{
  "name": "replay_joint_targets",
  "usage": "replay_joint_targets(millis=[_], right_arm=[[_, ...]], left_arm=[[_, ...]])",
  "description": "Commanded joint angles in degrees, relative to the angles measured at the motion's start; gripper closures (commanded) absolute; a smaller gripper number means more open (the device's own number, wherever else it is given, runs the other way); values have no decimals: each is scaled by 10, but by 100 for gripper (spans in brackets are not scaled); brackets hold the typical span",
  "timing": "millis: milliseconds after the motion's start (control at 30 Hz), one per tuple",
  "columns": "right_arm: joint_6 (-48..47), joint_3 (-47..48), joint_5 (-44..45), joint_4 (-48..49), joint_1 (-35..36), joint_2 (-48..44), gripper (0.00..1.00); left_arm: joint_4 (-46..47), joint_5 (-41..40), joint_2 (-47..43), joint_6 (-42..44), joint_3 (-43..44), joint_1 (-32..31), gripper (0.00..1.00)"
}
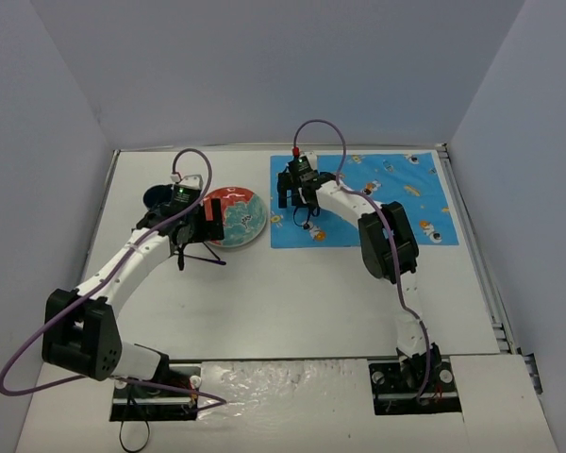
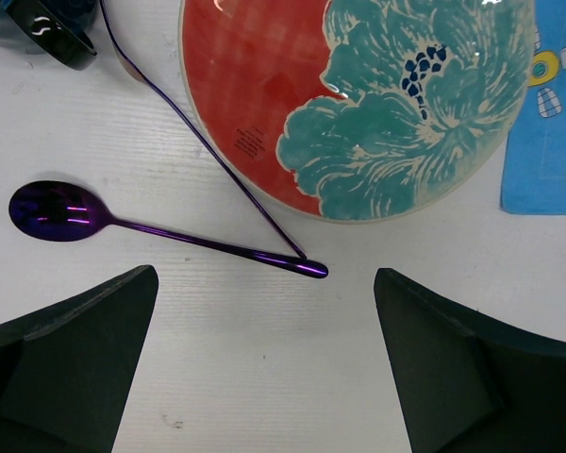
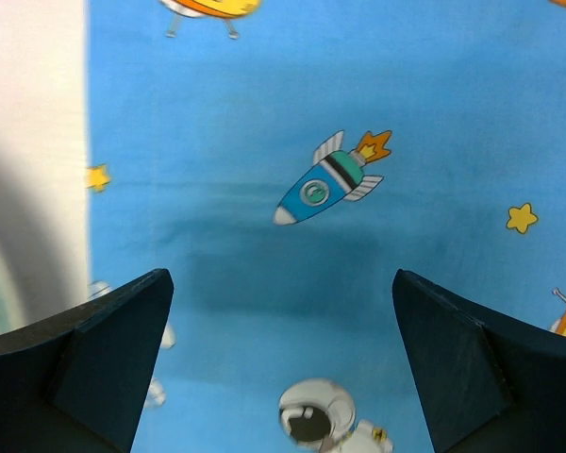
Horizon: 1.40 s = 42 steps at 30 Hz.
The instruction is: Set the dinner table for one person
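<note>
The dinner table point(image 1: 292, 302) is a white top. On its left lies a red plate with a teal flower point(image 1: 234, 217) point(image 2: 358, 94). A purple spoon point(image 2: 57, 212) and a second thin purple utensil point(image 2: 198, 132) lie on the table beside it, their handle tips meeting in a V point(image 1: 208, 258). My left gripper point(image 1: 206, 231) point(image 2: 264, 302) hovers open just short of those tips, holding nothing. A blue cartoon-print mat point(image 1: 358, 198) point(image 3: 311, 113) lies at the back right. My right gripper point(image 1: 291, 198) point(image 3: 281, 302) hangs open over the mat's left part, empty.
A dark cup point(image 1: 158, 196) point(image 2: 38, 28) stands at the back left to the left of the plate. The plate's right rim sits close to the mat's left edge point(image 2: 547, 142). Grey walls enclose the table on three sides, with metal rails along its edges.
</note>
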Motion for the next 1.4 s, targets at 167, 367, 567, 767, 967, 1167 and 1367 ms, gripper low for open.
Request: replay_joint_targets(millis=[167, 367, 567, 767, 967, 1167, 1367], right_arm=[[16, -77, -37, 91, 37, -218, 0], [99, -193, -148, 162, 43, -245, 0], [196, -261, -218, 254, 72, -221, 1], [271, -278, -232, 332, 90, -183, 8], [330, -273, -206, 373, 107, -145, 11], [393, -296, -178, 403, 106, -124, 12], [449, -320, -152, 437, 105, -100, 19]], left_arm=[[-76, -30, -68, 7, 101, 5, 3], [-102, -76, -100, 33, 94, 5, 3], [-102, -92, -153, 35, 42, 6, 3], [-73, -117, -195, 38, -35, 6, 3], [-39, -136, -204, 44, -79, 6, 3], [-28, -141, -203, 44, -80, 6, 3], [-26, -145, -204, 47, -81, 6, 3]])
